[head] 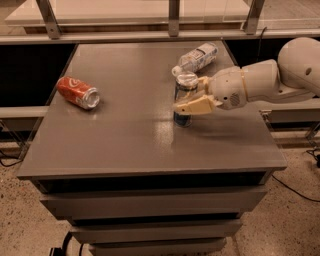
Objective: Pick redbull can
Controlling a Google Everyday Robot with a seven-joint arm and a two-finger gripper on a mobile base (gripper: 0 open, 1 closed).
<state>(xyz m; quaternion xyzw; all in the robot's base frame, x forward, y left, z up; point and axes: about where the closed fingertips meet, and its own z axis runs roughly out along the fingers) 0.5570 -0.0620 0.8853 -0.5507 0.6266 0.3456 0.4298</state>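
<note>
The redbull can (183, 89), slim, blue and silver with a silver top, stands upright on the grey table (125, 140), right of its middle. My gripper (190, 95) reaches in from the right on a white arm (260, 82). Its cream fingers are open and straddle the can. The near finger (195, 106) crosses in front of the can's lower half. The far finger (202, 81) lies behind the can's right side. The can rests on the table.
An orange-red soda can (77, 92) lies on its side at the table's left. A clear plastic water bottle (197, 56) lies just behind the redbull can. A shelf with metal posts (172, 15) runs along the back. Drawers sit below the tabletop.
</note>
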